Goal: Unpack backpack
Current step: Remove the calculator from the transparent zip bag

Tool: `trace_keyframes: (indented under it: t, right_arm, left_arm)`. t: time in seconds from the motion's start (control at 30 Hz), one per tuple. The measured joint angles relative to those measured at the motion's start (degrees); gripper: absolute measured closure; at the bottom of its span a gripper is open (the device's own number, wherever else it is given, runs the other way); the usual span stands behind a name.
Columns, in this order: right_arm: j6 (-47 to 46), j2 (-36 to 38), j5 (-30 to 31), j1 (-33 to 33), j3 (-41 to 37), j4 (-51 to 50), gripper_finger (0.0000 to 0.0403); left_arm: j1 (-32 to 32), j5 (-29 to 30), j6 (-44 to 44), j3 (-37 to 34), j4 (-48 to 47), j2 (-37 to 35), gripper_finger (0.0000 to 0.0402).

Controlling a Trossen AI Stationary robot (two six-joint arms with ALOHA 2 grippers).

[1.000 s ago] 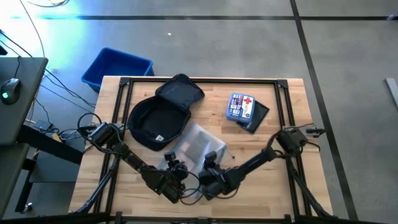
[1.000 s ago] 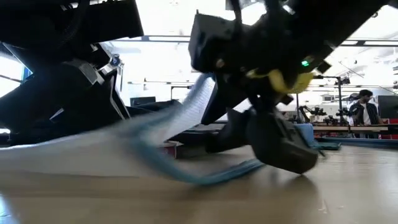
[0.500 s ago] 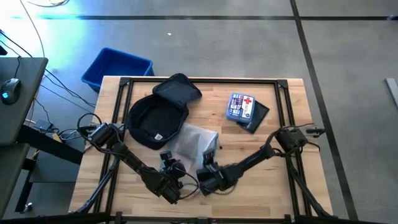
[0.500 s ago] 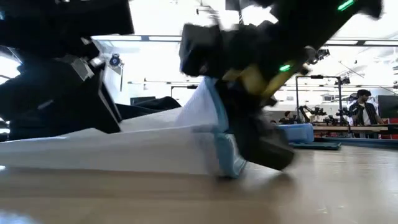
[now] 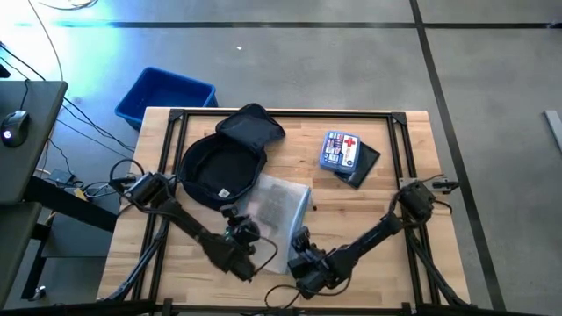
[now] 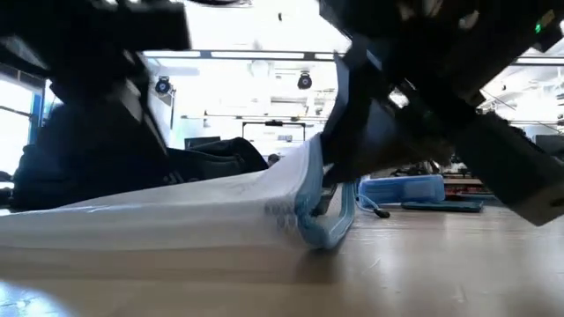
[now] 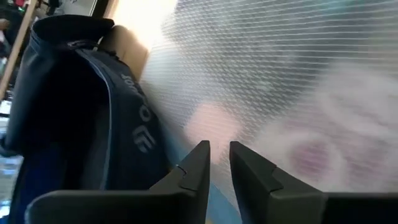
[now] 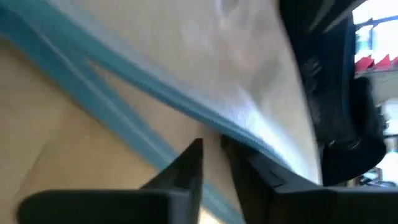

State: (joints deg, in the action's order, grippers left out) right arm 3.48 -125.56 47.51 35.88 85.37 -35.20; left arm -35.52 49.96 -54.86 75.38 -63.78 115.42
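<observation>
The backpack (image 5: 219,165) lies open at the table's far left, its round flap (image 5: 253,123) thrown back; its dark side shows in the left wrist view (image 7: 81,112). A clear mesh pouch with blue zip edging (image 5: 279,204) lies just near-right of it. My left gripper (image 5: 244,239) is at the pouch's near-left edge, its fingers almost together (image 7: 219,167). My right gripper (image 5: 303,256) is at the pouch's near end, shut on the blue edging (image 8: 212,155). My left gripper has its two fingers (image 7: 198,165) closed to a thin gap over the pouch's mesh (image 7: 261,112), slanting down from the table's near side. Its own fingers hide the place of contact. That end of the pouch lies low on the table (image 6: 106,224). My right gripper pinches the pouch's blue zip edge (image 8: 231,135) at its fingertips, slanting down from the near right, fingers across the edge. That end is raised off the table (image 6: 310,176), and a blue loop (image 6: 339,224) hangs below it.
A blue first-aid kit with a red cross (image 5: 341,149) lies on a dark flat item (image 5: 363,165) at the far right. A blue bin (image 5: 165,95) stands on the floor beyond the far-left corner. Bare wood shows on the table's right (image 5: 386,202).
My right gripper has drawn back toward the table's near edge. The pouch has gone from crumpled and flopping to lying flatter and stretched toward the near edge. Its end at my right gripper stays raised.
</observation>
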Motion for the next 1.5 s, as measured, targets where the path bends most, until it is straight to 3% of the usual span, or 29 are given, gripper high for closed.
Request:
trace_keyframes:
  t: [0.13,0.23,0.4,0.6,0.73,1.0,1.1,1.3,1.5]
  right_arm:
    - [-4.2,0.0,-1.4,-2.5,0.0,-7.0,0.024]
    - [-2.7,0.0,-3.2,-4.6,-1.5,-5.8,0.0191]
    - [0.9,0.5,-0.9,-7.3,-6.2,3.3,0.0172]
    - [8.1,0.4,-3.3,-7.8,-7.8,14.1,0.0194]
    - [8.6,0.3,-4.2,-7.5,-7.7,17.1,0.0197]
    - [5.6,-0.2,-3.4,-6.3,-4.8,14.7,0.0207]
    - [5.0,-0.3,-3.1,-5.2,-3.7,12.7,0.0245]
    - [4.1,0.0,0.5,-1.8,1.4,4.9,0.0368]
    - [-5.9,0.0,-2.6,3.1,8.9,-7.3,0.0372]
  left_arm:
    - [4.7,-0.2,7.1,-0.8,0.9,0.0,0.0394]
    - [8.6,0.6,11.9,-0.8,1.0,0.0,0.04]
    - [14.7,-2.6,19.7,-1.0,3.2,0.0,0.0401]
    - [18.4,-11.2,35.0,-4.5,21.3,-0.3,0.0401]
    - [18.2,-13.5,37.6,-5.8,29.5,-0.4,0.0401]
    - [14.1,-14.4,36.6,-5.5,28.8,-0.2,0.0401]
    - [12.7,-12.9,32.7,-5.5,24.3,-0.3,0.0401]
    - [12.1,-10.3,24.0,-5.4,15.1,-0.3,0.0401]
    - [12.1,-7.4,20.5,-5.5,12.5,-0.3,0.0401]
